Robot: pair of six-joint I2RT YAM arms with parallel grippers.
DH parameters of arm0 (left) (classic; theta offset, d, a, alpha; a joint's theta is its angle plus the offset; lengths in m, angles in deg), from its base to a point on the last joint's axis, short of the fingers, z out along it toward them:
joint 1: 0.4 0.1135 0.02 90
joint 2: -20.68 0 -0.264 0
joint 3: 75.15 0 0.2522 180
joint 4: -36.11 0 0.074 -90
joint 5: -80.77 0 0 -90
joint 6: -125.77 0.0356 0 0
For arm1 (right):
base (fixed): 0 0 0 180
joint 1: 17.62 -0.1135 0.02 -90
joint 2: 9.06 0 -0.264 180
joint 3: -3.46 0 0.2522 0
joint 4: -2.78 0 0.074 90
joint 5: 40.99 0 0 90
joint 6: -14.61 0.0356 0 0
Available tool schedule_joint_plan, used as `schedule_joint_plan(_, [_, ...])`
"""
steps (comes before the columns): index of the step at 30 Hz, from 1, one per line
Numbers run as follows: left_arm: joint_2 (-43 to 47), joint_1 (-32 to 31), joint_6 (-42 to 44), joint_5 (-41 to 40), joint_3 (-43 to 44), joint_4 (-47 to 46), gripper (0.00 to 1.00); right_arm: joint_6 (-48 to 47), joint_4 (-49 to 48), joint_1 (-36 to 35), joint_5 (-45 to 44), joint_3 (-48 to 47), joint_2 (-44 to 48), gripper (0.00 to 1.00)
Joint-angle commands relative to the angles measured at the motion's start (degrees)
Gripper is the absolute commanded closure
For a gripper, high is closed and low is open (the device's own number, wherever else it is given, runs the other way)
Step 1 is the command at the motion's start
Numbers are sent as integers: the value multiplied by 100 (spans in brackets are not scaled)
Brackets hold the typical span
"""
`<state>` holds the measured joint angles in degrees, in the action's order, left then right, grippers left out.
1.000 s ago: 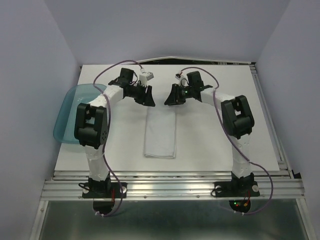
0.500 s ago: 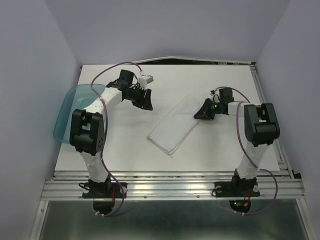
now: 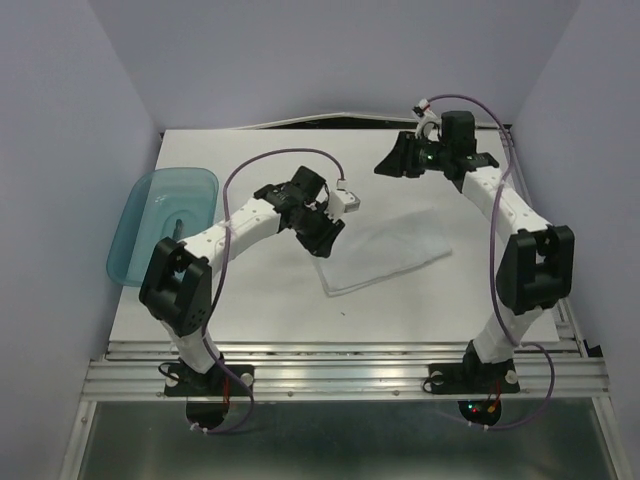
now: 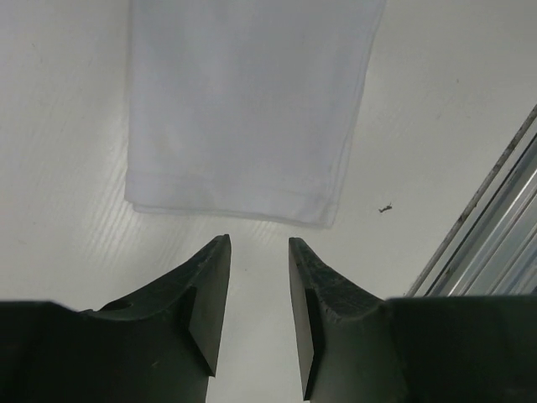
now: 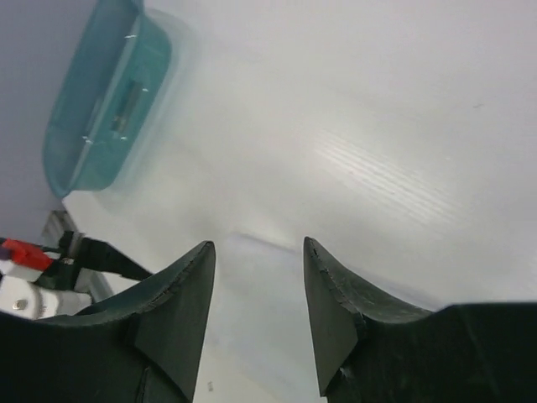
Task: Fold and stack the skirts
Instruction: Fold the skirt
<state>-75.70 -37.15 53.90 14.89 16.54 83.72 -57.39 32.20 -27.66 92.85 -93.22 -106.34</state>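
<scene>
As the overhead view shows it, tray (image 3: 165, 215): translucent teal, at the left edge of the frame, well apart from the skirt (image 3: 390, 255).
Left gripper (image 3: 325, 235): left of centre, over the skirt's lower-left short end. My fingers (image 4: 205, 294) stand apart with nothing between them.
Skirt, overhead: one pale strip lying flat on the table (image 3: 260, 300) at mid-frame, its long axis running from lower left to upper right.
Skirt, left wrist view (image 4: 252, 109): the short hem lies just beyond my fingertips, nearly square across them. The long axis runs straight away toward the top of the frame.
Right gripper (image 3: 392, 165): above centre, toward the upper right, well apart from the skirt. Its fingers (image 5: 180, 311) are parted and empty.
Nearer arm, judged: the left one, already lined up with the strip's length.
Coming move, judged: take the near hem and carry it along that axis. The right gripper must travel down-frame to the far end first.
</scene>
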Motion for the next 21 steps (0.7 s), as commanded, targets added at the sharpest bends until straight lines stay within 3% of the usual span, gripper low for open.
schedule_joint_plan(1, [-197,125,-222,-109,-251,-35,55,-1140,675,99,-709,-593,-897,48])
schedule_joint_plan(6, [-469,-121,-310,-188,-419,-369,51,-1737,781,152,-1219,-1305,-1819,53])
schedule_joint_plan(11, [-566,-324,-459,-197,-446,-624,51,-2309,772,152,-1570,-1280,-2269,61])
schedule_joint_plan(17, [-943,-482,-626,-136,-376,-801,51,-2933,789,205,-1957,-614,-2209,72])
schedule_joint_plan(21, [-1452,-254,-618,-609,-130,-652,52,-3486,798,205,-2256,81,-1682,77])
